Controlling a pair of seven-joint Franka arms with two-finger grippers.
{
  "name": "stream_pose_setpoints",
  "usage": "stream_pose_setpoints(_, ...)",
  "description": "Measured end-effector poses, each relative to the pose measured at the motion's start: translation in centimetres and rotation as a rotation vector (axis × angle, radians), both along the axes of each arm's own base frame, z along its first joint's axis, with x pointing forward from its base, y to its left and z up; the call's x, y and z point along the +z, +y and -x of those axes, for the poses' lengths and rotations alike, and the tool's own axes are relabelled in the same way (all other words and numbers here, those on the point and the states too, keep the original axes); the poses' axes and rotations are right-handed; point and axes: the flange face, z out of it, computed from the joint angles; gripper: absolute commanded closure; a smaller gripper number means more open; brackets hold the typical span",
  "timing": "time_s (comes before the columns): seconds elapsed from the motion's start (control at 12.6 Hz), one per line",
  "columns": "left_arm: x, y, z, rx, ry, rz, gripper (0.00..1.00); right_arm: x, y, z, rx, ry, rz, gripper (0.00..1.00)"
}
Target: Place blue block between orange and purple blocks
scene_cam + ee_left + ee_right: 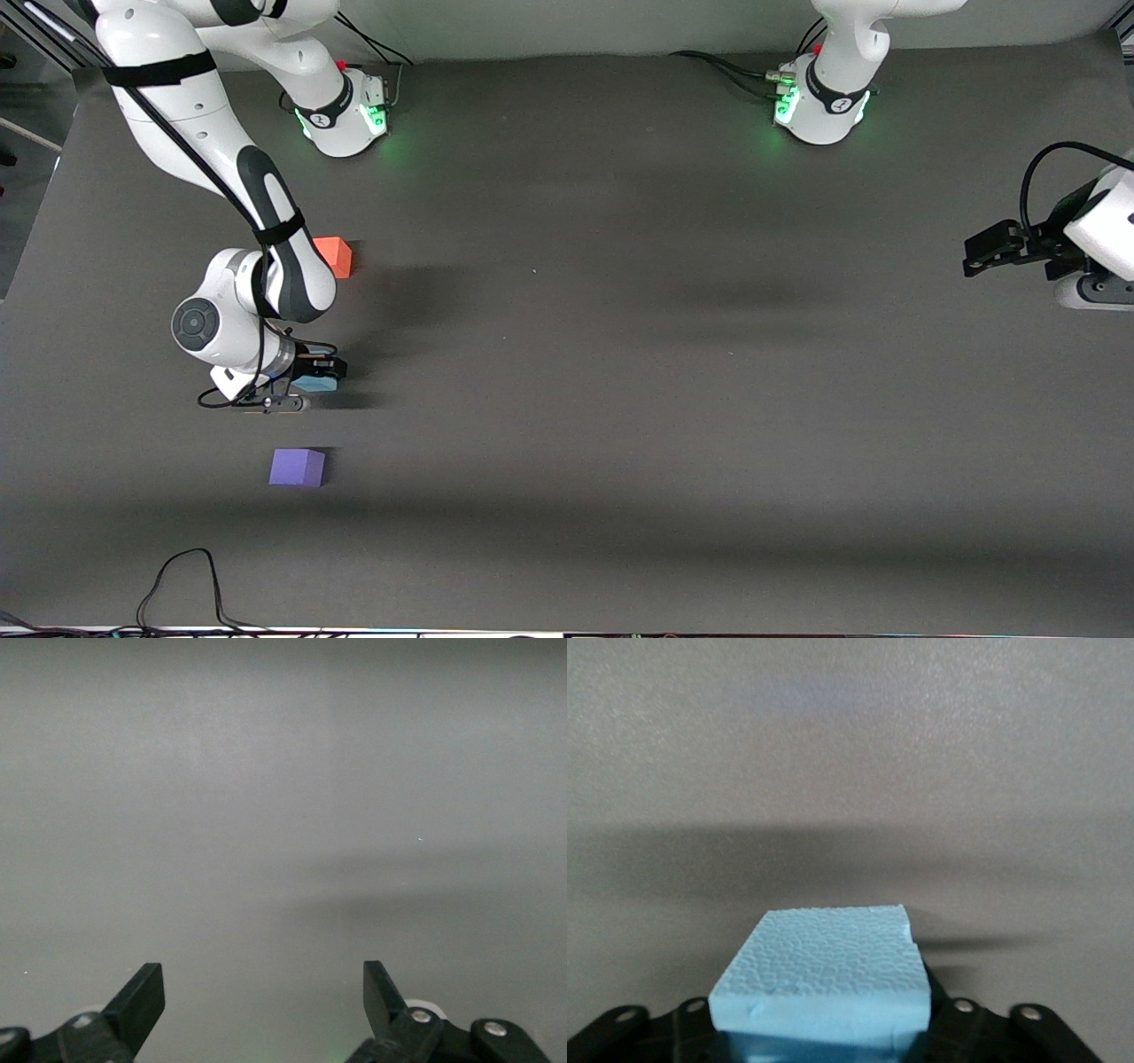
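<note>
The pale blue block (317,385) (824,966) is down at the table surface, right at my right gripper (304,386). It fills the near part of the right wrist view and hides the gripper's tips. It lies roughly midway between the orange block (335,256), farther from the front camera and partly covered by the right arm, and the purple block (298,467), nearer to the camera. My left gripper (979,252) (263,979) waits open and holds nothing, over the left arm's end of the table.
The dark grey table mat (620,399) stretches bare toward the left arm's end. A black cable (190,585) loops at the table edge nearest the camera. The two arm bases (350,111) (819,102) stand along the edge farthest from the camera.
</note>
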Motion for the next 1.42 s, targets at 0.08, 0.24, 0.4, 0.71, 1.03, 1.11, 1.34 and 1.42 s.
stream_pose_setpoints(0.08, 0.0, 0.0, 0.0, 0.0, 0.0, 0.0, 0.0, -0.1, -0.1, 0.2, -0.005, 0.004, -0.001, 0.0)
stream_pose_setpoints(0.24, 0.0, 0.0, 0.0, 0.0, 0.0, 0.0, 0.0, -0.2, -0.2, 0.3, -0.017, 0.005, -0.008, 0.0)
stream_pose_setpoints(0.4, 0.0, 0.0, 0.0, 0.0, 0.0, 0.0, 0.0, 0.6, -0.2, 0.1, -0.02, -0.003, -0.015, 0.0)
stream_pose_setpoints(0.71, 0.0, 0.0, 0.0, 0.0, 0.0, 0.0, 0.0, 6.2, 0.7, -1.4, -0.006, -0.008, -0.07, 0.0)
stream_pose_setpoints(1.03, 0.0, 0.0, 0.0, 0.0, 0.001, 0.0, 0.0, 16.1, 0.4, -3.1, 0.078, -0.074, -0.111, 0.0)
stream_pose_setpoints(1.11, 0.0, 0.0, 0.0, 0.0, 0.001, 0.0, 0.0, 18.5, 0.1, -3.3, 0.086, -0.087, -0.121, 0.0)
stream_pose_setpoints(1.34, -0.1, 0.0, 0.0, 0.0, 0.001, 0.0, 0.0, 25.0, -0.5, -3.7, 0.125, -0.079, -0.119, 0.0)
stream_pose_setpoints(1.42, -0.1, 0.0, 0.0, 0.0, 0.001, 0.0, 0.0, 27.0, -0.4, -3.9, 0.14, -0.071, -0.115, 0.0)
